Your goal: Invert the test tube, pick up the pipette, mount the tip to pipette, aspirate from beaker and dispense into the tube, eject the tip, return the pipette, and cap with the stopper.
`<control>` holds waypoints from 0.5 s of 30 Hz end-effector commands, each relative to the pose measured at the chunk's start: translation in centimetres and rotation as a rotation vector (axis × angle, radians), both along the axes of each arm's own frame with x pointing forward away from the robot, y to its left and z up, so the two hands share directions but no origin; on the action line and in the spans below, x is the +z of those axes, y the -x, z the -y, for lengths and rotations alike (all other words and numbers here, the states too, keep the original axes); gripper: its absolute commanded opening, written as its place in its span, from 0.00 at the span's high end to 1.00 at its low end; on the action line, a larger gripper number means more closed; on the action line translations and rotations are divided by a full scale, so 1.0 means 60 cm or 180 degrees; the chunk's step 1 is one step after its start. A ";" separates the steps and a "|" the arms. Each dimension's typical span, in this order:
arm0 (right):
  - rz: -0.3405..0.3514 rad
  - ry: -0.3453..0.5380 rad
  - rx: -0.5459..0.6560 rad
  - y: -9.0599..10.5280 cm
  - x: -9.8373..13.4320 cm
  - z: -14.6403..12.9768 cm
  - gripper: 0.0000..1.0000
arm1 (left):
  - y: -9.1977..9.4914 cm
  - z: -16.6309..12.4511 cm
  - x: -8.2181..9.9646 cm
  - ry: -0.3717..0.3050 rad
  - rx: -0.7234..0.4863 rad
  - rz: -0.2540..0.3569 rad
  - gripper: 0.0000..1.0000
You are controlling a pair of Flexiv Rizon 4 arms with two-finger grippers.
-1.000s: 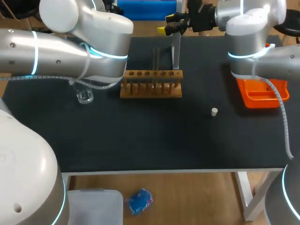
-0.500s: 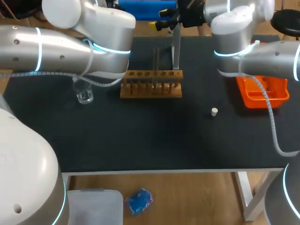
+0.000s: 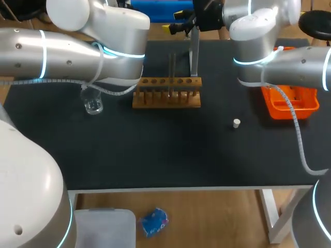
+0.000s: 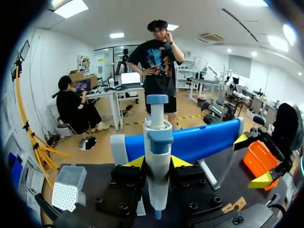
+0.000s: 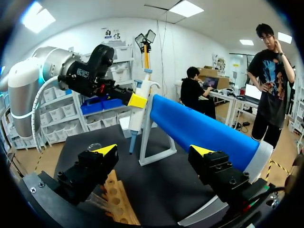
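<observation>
Left gripper clamping upright pipette, right gripper spread wide

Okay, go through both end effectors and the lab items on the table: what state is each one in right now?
left end effector: shut on the pipette
pipette: held vertical, narrow end down
right end effector: open, empty
test tube: standing in the rack, no stopper on it
stopper: loose on the table
beaker: upright
</observation>
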State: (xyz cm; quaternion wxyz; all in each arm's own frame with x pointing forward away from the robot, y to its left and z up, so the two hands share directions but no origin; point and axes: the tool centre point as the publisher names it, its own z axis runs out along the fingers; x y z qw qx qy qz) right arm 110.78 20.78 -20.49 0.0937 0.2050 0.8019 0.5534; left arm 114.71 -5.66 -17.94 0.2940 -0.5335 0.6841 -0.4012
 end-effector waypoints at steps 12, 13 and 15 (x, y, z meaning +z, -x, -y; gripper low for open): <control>-0.0006 0.0004 0.0002 0.001 0.001 0.001 0.00 | -0.032 0.007 0.004 -0.0209 0.0053 -0.0232 1.00; -0.0006 0.0004 0.0002 0.001 0.001 0.001 0.00 | -0.036 0.007 0.005 -0.0222 0.0049 -0.0251 1.00; -0.0006 0.0004 0.0002 0.001 0.001 0.001 0.00 | -0.042 0.006 0.004 -0.0227 0.0060 -0.0276 1.00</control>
